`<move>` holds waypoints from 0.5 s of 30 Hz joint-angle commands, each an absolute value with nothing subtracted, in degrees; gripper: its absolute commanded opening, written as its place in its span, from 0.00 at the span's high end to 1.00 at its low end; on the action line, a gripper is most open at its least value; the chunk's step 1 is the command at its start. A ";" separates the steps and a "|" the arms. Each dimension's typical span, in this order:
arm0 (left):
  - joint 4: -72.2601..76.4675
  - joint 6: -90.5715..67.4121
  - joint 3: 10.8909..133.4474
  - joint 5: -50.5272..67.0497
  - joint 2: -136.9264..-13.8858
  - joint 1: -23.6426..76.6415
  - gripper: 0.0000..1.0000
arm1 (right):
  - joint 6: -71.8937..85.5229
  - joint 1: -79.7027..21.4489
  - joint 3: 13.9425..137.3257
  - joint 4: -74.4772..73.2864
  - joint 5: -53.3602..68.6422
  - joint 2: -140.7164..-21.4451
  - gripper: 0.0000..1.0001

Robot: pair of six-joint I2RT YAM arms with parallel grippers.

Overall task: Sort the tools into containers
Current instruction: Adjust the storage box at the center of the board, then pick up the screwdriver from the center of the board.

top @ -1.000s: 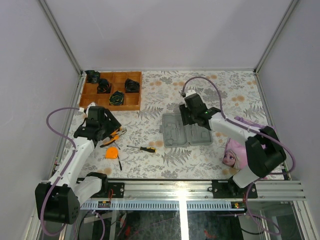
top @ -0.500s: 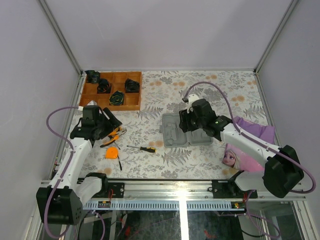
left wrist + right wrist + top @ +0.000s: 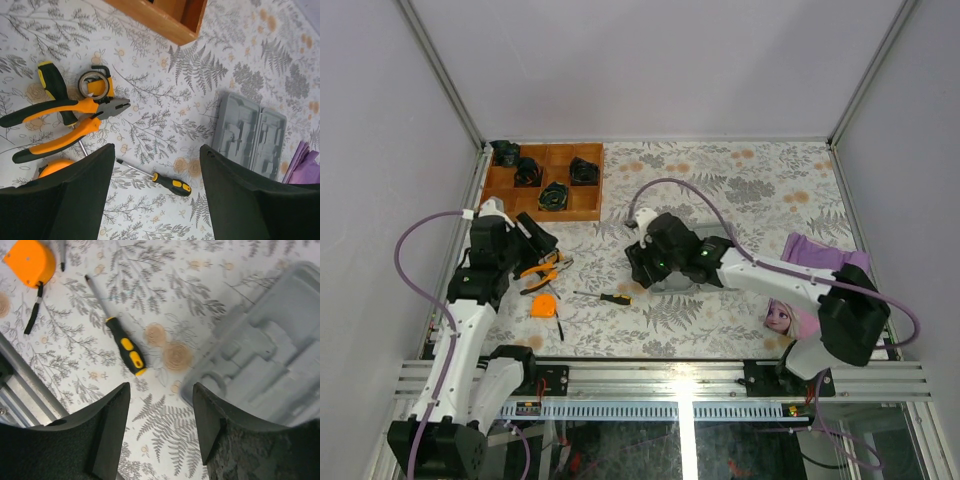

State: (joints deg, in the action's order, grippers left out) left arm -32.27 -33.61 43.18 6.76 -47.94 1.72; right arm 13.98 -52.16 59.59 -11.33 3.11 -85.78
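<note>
The orange-and-black pliers (image 3: 65,117) lie at the left, beside a small tape roll (image 3: 95,85). The round orange tape measure (image 3: 544,305) lies just in front of them. The slim black-and-orange screwdriver (image 3: 605,297) lies mid-table and also shows in the right wrist view (image 3: 122,345). The tape measure's thin black strap (image 3: 560,328) lies near the front. The grey case (image 3: 250,135) lies open with moulded recesses; in the top view my right arm hides most of it. My left gripper (image 3: 157,165) is open and empty, above the pliers. My right gripper (image 3: 161,395) is open and empty, between the screwdriver and the case (image 3: 270,370).
A wooden compartment tray (image 3: 545,180) holding black objects stands at the back left. A purple cloth with a printed doll's face lies at the right front. A metal rail runs along the near table edge.
My right arm has swung left from over the case towards the screwdriver. My left arm has risen a little. The tools have not moved.
</note>
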 commanded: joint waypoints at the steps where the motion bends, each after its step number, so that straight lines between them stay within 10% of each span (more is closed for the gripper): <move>1: -32.73 -31.47 45.59 4.27 -43.22 1.17 0.33 | 11.71 -56.14 66.55 -10.41 3.88 -91.60 0.40; 15: -32.70 -29.14 46.06 2.23 -36.90 1.14 0.31 | 4.62 -58.79 82.69 -18.80 11.31 -109.98 0.39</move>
